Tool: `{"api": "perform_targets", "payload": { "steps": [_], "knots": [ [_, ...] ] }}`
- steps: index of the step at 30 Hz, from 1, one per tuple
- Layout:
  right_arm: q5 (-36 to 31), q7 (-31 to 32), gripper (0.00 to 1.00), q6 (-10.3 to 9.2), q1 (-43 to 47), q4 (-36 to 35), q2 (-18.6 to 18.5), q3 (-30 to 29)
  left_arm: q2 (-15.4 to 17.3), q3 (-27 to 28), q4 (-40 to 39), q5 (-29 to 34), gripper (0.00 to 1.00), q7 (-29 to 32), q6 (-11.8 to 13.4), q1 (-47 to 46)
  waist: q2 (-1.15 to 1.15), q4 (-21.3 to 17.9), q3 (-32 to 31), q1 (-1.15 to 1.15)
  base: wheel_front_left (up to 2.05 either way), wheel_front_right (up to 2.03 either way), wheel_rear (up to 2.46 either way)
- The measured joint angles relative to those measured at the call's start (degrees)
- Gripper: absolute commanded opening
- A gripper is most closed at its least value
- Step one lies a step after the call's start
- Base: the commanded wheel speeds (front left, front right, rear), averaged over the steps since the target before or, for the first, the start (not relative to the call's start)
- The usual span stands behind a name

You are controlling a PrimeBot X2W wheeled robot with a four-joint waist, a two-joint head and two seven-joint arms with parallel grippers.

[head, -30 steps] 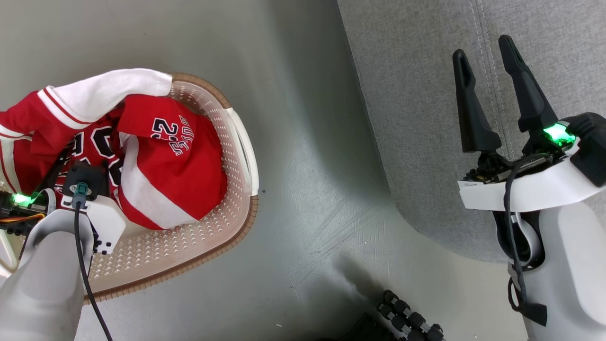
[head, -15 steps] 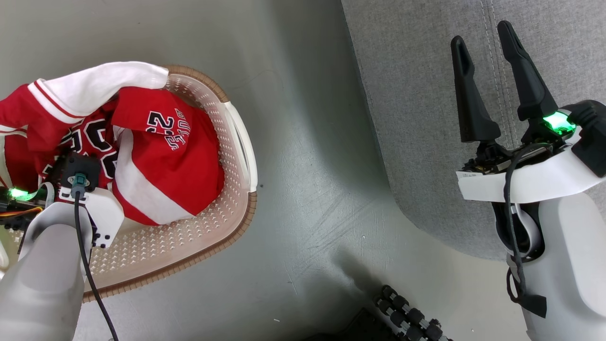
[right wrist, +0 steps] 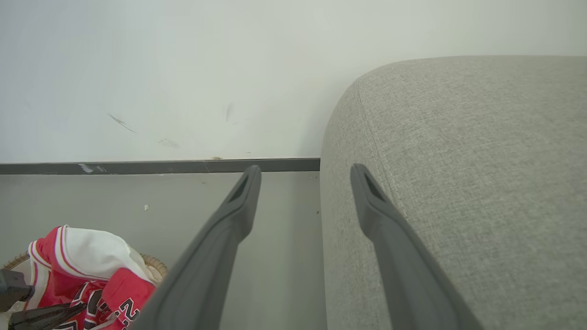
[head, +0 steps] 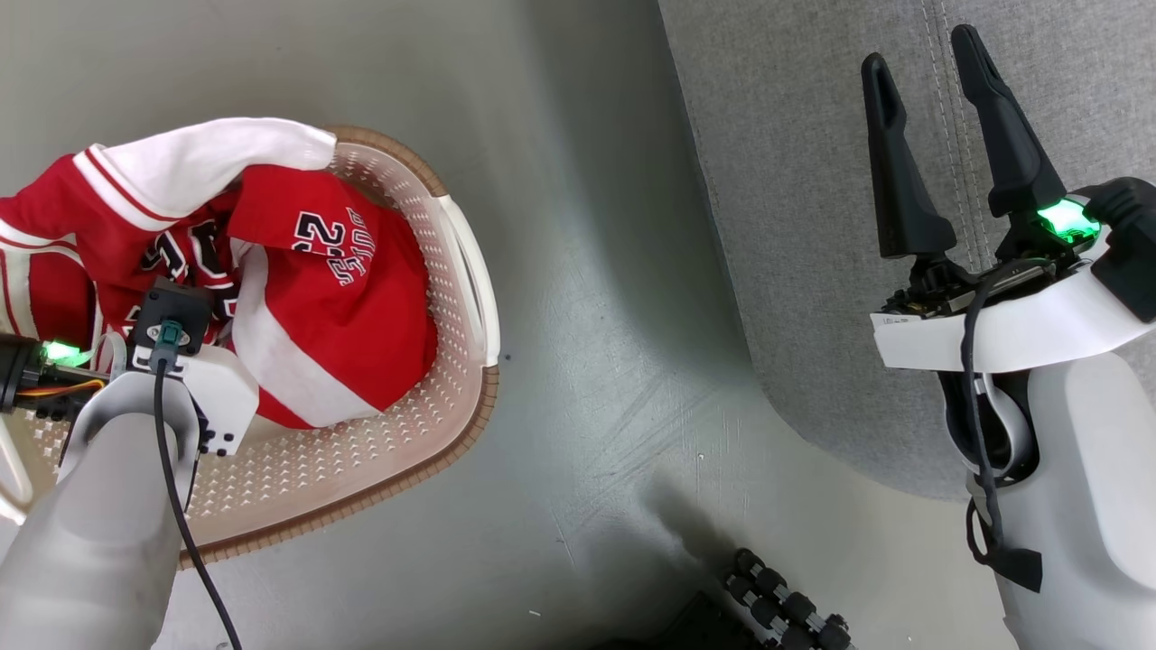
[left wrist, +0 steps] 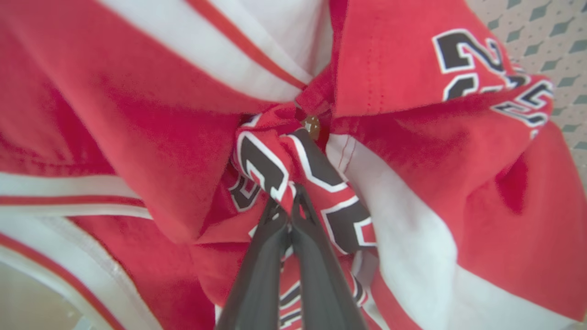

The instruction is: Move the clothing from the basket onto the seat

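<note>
The left arm reaches down into the basket (head: 462, 271), its wrist above the heap. The left tool (left wrist: 293, 198) has its fingers pressed together, nipping a fold of the clothing (head: 334, 307), which lies bunched in the basket with a white part draped over the rim. The right arm is raised over the seat (head: 795, 226), and the right tool (head: 917, 52) is spread wide, holding nothing.

Navy white-edged numerals show on the red cloth. A "2" is legible, but the lettering beside it is too creased to read.

Since half a second ago the head view has shifted slightly, and the large numerals by the left wrist have bunched tighter.
</note>
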Motion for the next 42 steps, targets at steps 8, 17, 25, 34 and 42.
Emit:
{"api": "perform_targets", "payload": {
  "steps": [8, 17, 25, 34, 42],
  "knots": [
    [-0.1, 0.0, 1.00, 0.00, 0.0, 1.0, 0.0, -0.1, -1.4, 0.5, -2.9, -1.5, 0.00, -1.9, -1.5, 0.4, 0.00, 1.1, -1.3, 0.00, 0.00, 0.00, 0.00],
    [-2.1, 0.0, 1.00, 0.00, -0.1, 2.6, 0.0, -1.9, -3.3, 0.2, -9.2, -2.9, 0.00, -2.4, -2.5, 4.9, 0.00, 2.9, -3.7, 0.00, 0.00, 0.00, 0.00],
    [-3.7, 0.0, 1.00, 0.00, 0.0, 4.1, -0.1, -3.6, -4.8, 0.5, -21.6, -3.9, 0.00, -2.4, -2.5, 7.6, 0.00, 4.9, -6.5, 0.00, 0.00, 0.00, 0.00],
    [-5.8, 0.0, 1.00, 0.00, 0.6, 5.9, -0.1, -4.7, -5.9, 0.5, -34.1, -4.4, 0.00, -2.4, -2.5, 12.3, 0.00, 7.8, -11.0, 0.00, 0.00, 0.00, 0.00],
    [-6.8, 0.0, 1.00, 0.00, 2.5, 7.1, -0.1, -5.4, -6.4, 0.4, -39.7, -5.4, 0.00, -2.4, -2.5, 14.8, 0.00, 9.9, -15.1, 0.00, 0.00, 0.00, 0.00]
  ]
}}
